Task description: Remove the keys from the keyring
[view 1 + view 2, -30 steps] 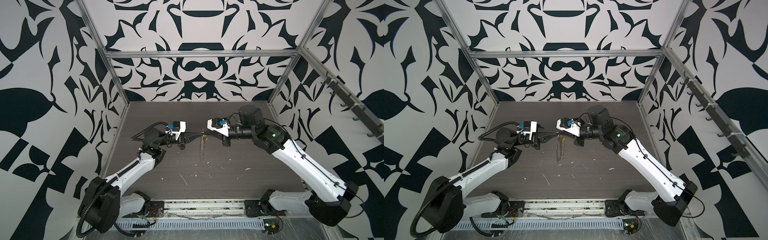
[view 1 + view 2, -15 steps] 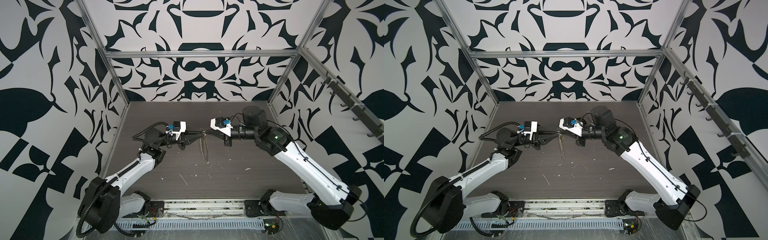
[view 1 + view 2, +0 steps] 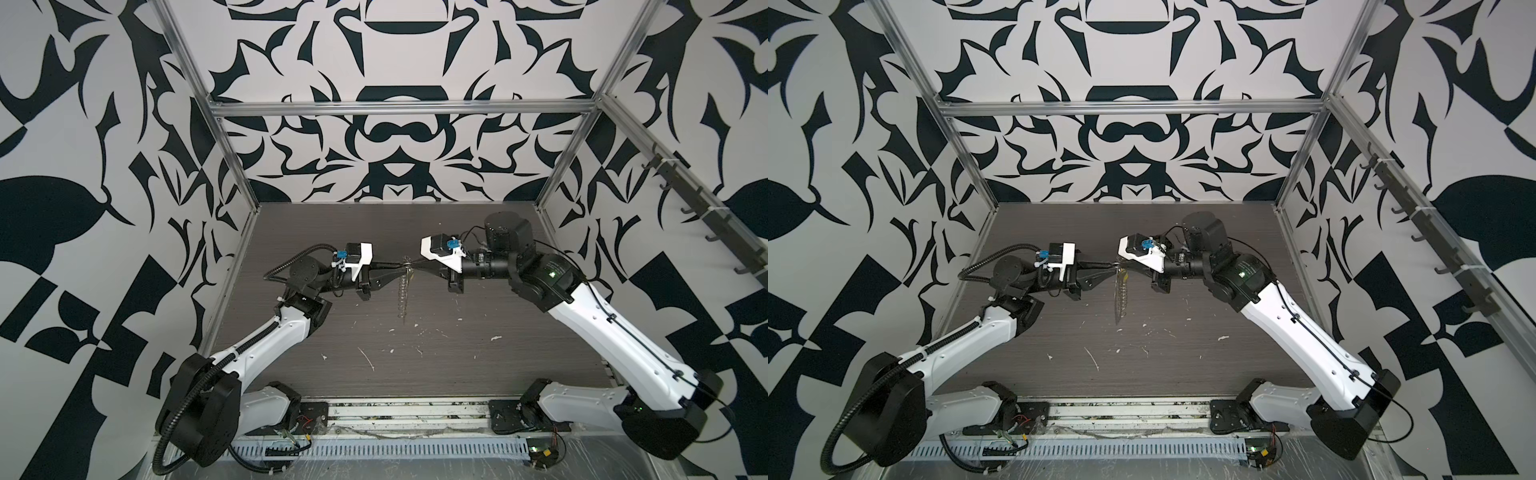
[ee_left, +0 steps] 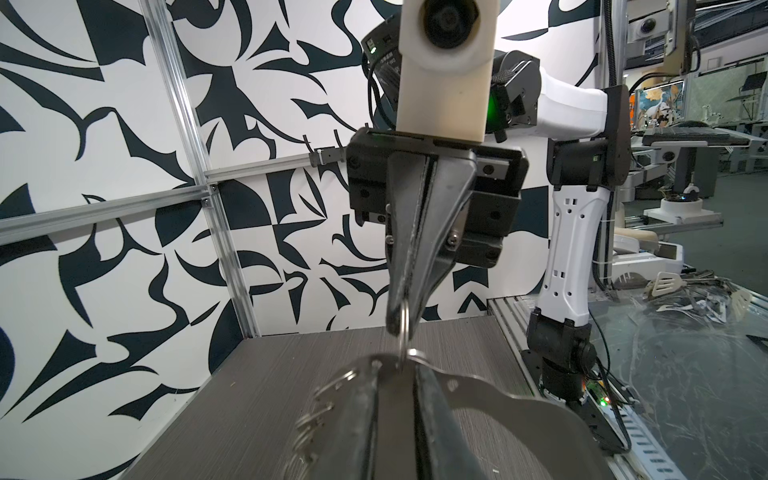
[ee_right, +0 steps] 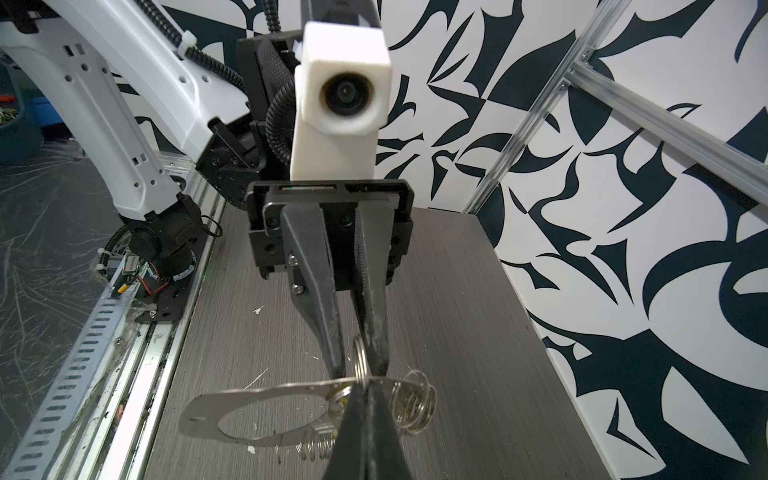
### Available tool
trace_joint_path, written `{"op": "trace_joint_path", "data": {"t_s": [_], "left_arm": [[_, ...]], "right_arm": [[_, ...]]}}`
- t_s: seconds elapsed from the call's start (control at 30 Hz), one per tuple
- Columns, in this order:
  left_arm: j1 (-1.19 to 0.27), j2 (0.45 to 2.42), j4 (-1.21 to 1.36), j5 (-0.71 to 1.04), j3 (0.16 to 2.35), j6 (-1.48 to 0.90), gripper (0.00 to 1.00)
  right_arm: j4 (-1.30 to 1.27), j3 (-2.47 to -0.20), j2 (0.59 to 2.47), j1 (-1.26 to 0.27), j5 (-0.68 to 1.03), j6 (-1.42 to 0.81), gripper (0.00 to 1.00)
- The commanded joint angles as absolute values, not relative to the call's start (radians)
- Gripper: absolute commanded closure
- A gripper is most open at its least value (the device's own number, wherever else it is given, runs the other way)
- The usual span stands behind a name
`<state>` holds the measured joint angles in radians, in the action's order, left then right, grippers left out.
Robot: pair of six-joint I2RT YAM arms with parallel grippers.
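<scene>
keys (image 5: 343, 401): just a yellow speck showing behind the right gripper (image 5: 365, 388) tip, just beside the keyring (image 5: 199, 415); rest hidden. chain (image 5: 413, 405) beside the keyring is blurred, can't count links. left gripper (image 4: 397, 370) fingers blurred, cut off at the wrist view's edge. In both top views keys too small to find.

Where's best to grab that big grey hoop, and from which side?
Probably the flat band at the free end of the keyring, coming from the table's front edge. It sticks out that way in the clear; the chain, left claw and right claw crowd its other end.
</scene>
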<state>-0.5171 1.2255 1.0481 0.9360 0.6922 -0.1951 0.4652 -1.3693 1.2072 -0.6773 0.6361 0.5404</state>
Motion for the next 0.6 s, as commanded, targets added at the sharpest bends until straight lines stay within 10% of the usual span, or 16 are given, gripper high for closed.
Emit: {"op": "trace_joint_path", "data": {"t_s": [0.0, 0.57], "left_arm": [[-0.515, 1.202, 1.084, 0.925, 0.68, -0.214, 0.83], [-0.514, 1.216, 1.106, 0.949, 0.685, -0.222, 1.0]], "right_arm": [[0.408, -1.382, 1.204, -0.675, 0.657, 0.529, 1.0], [0.412, -1.383, 1.21, -0.675, 0.66, 0.535, 1.0]]}}
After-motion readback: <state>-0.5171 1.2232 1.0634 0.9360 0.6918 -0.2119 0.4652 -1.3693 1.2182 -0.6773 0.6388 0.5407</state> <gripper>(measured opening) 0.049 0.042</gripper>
